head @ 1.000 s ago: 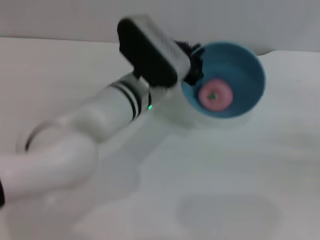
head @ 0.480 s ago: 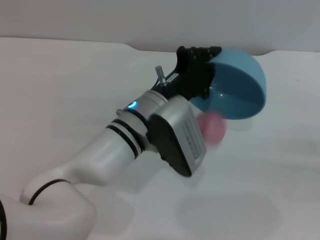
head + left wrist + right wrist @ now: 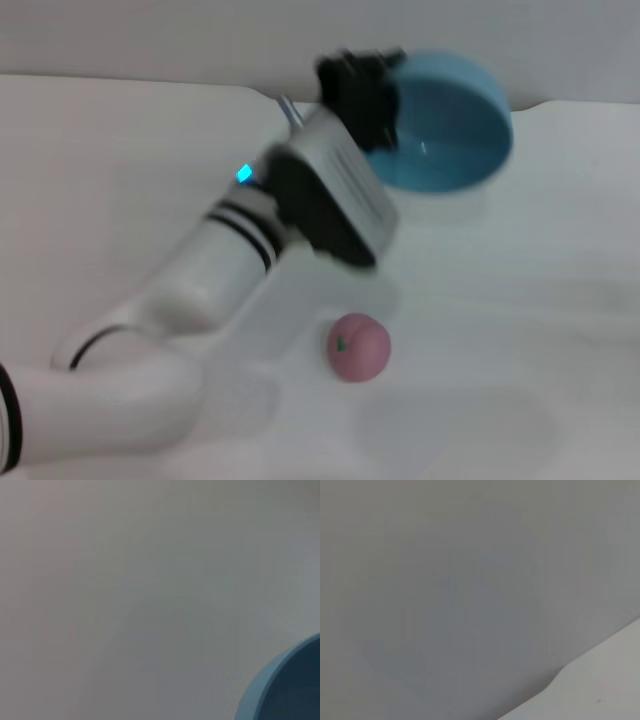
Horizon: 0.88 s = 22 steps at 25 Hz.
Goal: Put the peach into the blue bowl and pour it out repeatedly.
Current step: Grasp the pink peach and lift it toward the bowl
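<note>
The left gripper pinches the shiny light-blue round bowl, tipped and empty; the small pink peach sits on the white table.

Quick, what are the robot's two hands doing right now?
Left gripper: shut on the rim of the round glossy light-blue bowl; the small round pink peach lies loose on the white table.
Right gripper: not in view.

The white table bears the peach (stem facing the camera).
</note>
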Tool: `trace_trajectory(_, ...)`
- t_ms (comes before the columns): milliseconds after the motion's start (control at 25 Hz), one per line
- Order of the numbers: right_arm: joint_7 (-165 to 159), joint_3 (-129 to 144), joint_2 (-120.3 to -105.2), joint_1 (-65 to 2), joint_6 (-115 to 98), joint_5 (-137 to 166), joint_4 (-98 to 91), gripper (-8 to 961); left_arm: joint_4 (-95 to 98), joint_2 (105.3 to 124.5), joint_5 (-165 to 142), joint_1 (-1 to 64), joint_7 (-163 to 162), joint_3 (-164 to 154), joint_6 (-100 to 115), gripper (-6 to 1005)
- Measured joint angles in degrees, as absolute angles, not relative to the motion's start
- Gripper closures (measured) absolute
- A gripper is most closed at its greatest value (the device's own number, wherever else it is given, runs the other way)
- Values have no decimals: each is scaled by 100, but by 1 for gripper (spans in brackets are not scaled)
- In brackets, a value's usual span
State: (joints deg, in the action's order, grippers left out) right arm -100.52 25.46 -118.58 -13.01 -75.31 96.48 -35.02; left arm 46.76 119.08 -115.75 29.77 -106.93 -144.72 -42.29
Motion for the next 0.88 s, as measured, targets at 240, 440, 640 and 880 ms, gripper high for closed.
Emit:
trace_trajectory(240,-9954,2660,-11845,-1519,-7615,9700,-3447,425,5222,11846,-11139,2994,-11686,-12668,-2180,1000)
trace_trajectory(440,-9743,3087,-11831,-1778,-7727,9714,-3438,425,5241,11815,-11135,3331,-12016,-9983,1638,1000)
trace_trajectory(640,-9716,3768,-11809,-2207,-7697,10142,-3465,425,4933,11692,-11498,3679,-12325,-7472,4642,1000)
trace_trajectory(880,-9713,4356,-11842,-3036,-7692,11178,-3467,424,5031,11339,-13160,3669,-14137,-6537,6284,1000)
